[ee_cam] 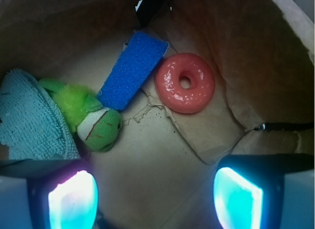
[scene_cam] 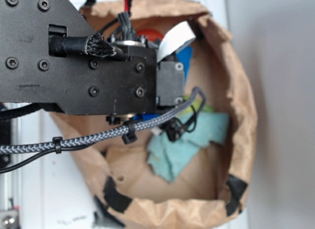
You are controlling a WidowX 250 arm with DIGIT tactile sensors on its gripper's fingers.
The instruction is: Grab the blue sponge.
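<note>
One crumpled brown paper bag holds blue sponge touching green toy; end effector spread wide, empty.

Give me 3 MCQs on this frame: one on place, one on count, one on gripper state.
1. In the wrist view, where does the flat royal-blue rectangular sponge lie relative to the glossy coral-pink ring?
A. to its left
B. on top of it
C. threaded through its hole

2. How many loose items lie on the floor of the brown paper bag in the wrist view?
A. two
B. four
C. six

3. What is the state of the gripper?
A. shut on the sponge
B. shut on the ring
C. open, holding nothing

Answers:
1 A: the sponge sits left of the ring, its edge close beside the ring's rim.
2 B: sponge, ring, fuzzy green plush toy and pale teal frayed cloth.
3 C: the two fingers stand wide apart at the bottom of the frame with only bag floor between them.
</note>
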